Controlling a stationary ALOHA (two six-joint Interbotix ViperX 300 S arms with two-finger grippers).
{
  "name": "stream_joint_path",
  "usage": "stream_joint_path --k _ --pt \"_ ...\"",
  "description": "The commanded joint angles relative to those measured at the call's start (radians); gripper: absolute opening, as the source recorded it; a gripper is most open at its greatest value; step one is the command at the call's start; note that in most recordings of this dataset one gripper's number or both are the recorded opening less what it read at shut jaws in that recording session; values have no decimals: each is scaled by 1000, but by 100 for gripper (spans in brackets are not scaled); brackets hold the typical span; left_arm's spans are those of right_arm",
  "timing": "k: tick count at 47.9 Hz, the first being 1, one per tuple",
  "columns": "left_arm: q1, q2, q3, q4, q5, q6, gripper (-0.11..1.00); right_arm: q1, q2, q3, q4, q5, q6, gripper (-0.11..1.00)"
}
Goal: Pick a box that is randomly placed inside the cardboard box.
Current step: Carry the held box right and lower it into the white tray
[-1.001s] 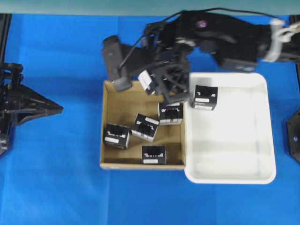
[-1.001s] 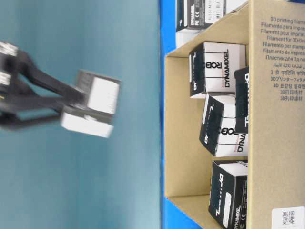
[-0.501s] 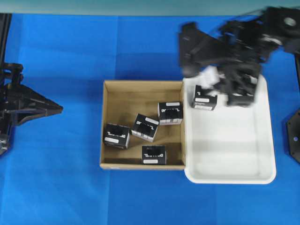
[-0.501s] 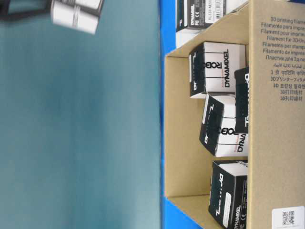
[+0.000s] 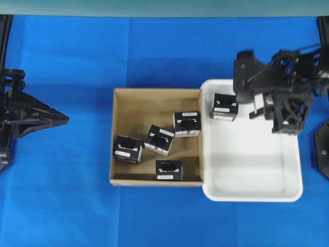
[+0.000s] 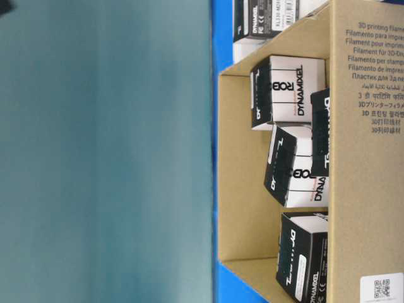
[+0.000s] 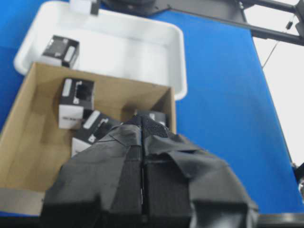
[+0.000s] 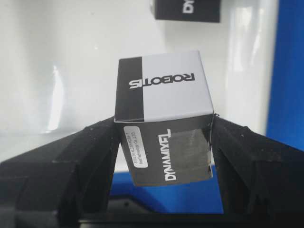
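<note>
Right wrist view is showing the right gripper [image 8: 164,142] clamping a small black cuboid box with white lettering [image 8: 164,109] between its two black fingers [image 8: 92,142], and the box is hanging above the white rounded plastic tray [image 8: 57,57], clear of its floor. Overhead, this gripper [image 5: 264,105] is hovering over the tray's far end [image 5: 288,170], just beside another black box [image 5: 224,106] lying there. The shallow brown cardboard carton [image 5: 119,139] is holding four more. To finish well, the arm should, I judge, be lowering the box onto bare tray floor, apart from the resting box, before loosening. The left gripper [image 7: 142,190] is parked with its jaws pressed together, well apart from the carton.
</note>
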Motion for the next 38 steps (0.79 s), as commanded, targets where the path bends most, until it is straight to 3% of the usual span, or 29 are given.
stream_joint_path --k 1,13,24,38 --pt "2 8 -26 2 -11 -3 -6 -15 26 34 -5 -61 2 59" --pt "0 8 -28 2 -12 -3 -6 -51 140 63 -17 -176 -12 59" --pt "0 9 -28 2 -12 -3 -6 -52 235 40 -26 -189 -41 59" --pt "0 8 -26 2 -12 -3 -6 -81 253 17 -25 -196 -37 59"
